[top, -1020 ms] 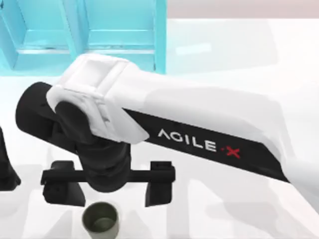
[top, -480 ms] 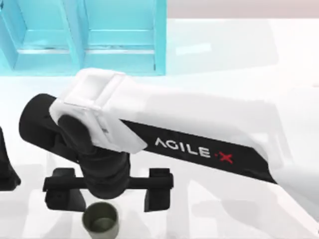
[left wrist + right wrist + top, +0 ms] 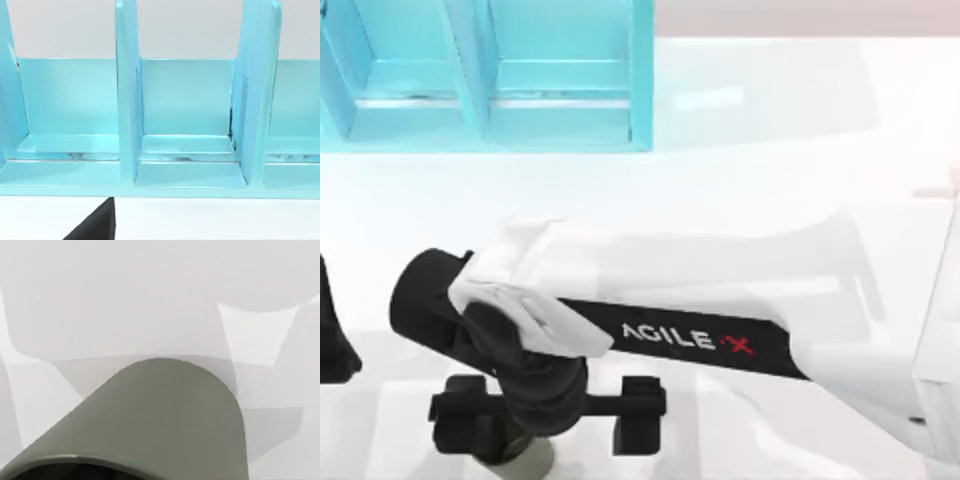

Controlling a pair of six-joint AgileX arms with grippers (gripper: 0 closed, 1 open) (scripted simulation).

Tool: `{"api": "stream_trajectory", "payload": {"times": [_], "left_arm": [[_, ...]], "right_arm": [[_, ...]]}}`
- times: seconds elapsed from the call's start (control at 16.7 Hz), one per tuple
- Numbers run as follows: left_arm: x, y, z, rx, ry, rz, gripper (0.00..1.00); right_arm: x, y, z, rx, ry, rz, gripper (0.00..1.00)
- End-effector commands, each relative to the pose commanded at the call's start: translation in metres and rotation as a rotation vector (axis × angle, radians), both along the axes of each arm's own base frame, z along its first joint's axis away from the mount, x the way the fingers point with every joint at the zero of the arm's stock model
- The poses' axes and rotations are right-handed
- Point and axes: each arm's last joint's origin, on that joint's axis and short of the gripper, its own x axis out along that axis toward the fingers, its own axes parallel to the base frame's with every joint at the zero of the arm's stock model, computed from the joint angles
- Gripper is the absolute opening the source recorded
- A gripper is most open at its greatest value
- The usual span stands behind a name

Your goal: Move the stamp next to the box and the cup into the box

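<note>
Cup (image 3: 528,460) was seen at the lower left of the top view, on the white bench (image 3: 770,150), under the right gripper (image 3: 548,430). Its fingers were spread wide, with nothing held. Light, hard, smooth walls were guessed; both sides should be squeezed.

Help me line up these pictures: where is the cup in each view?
Top view: the cup sits at the bottom edge, left of centre, mostly under the right hand.
Left wrist view: not in it.
Right wrist view: the cup is close up.
Shared landmark: the white table.
</note>
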Motion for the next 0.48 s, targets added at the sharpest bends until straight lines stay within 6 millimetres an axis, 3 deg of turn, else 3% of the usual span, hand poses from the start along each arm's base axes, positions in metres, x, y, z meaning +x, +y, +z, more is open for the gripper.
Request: {"api": "stream_trajectory", "payload": {"times": [0.12, 0.48], "left_arm": [[0.0, 0.0, 0.0, 0.0, 0.0, 0.0, 1.0], [0.0, 0.0, 0.0, 0.0, 0.0, 0.0, 1.0]], "right_arm": [[0.0, 0.0, 0.0, 0.0, 0.0, 0.0, 1.0], [0.0, 0.0, 0.0, 0.0, 0.0, 0.0, 0.55]]}}
